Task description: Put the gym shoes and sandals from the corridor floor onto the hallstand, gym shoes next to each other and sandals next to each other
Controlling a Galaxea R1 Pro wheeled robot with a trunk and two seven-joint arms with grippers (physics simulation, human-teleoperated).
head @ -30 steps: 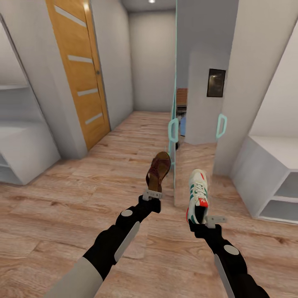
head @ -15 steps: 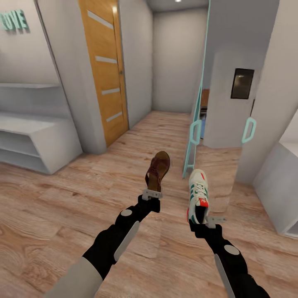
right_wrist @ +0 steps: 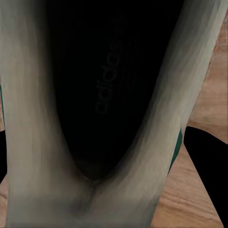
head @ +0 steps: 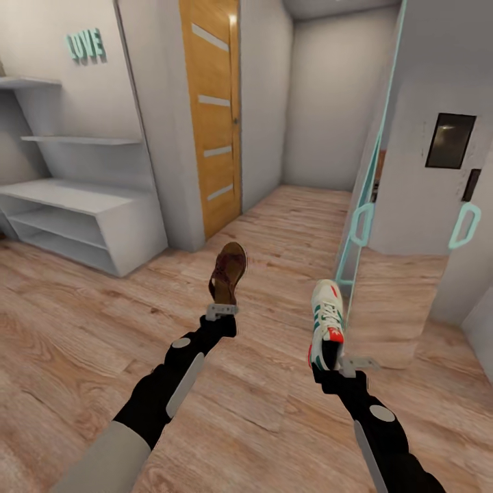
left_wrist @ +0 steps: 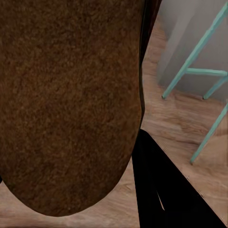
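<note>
Head view, my left pincer (head: pixel 222 312): clamped on the heel end of a sandal (head: pixel 228 272), which stands upright above it, toe up, off the wooden floor (head: pixel 82 329).
Head view, my right pincer (head: pixel 340 366): closed on the heel of a gym shoe (head: pixel 326 323), which points up and away from it, laces toward the camera, red-orange patch just above the grip.
Head view, spacing: sandal and gym shoe well apart, each out ahead of its own arm.
Head view, white rack (head: pixel 82 222): far off beyond my left pincer, against the wall, with open shelves and teal letters (head: pixel 86 45) on the wall above it.
Head view, ahead: an orange-wood door (head: pixel 212 116) beyond the sandal; a mirror panel with teal handles (head: pixel 361 224) past the gym shoe.
Left wrist view, sandal (left_wrist: pixel 71 104): its brown surface sits right against the camera; whether the fingers press it I cannot tell here. Floor and teal bars lie beyond.
Right wrist view, gym shoe (right_wrist: pixel 28 118): its dark opening and pale collar sit right in front of my pincer, a green edge at one side.
</note>
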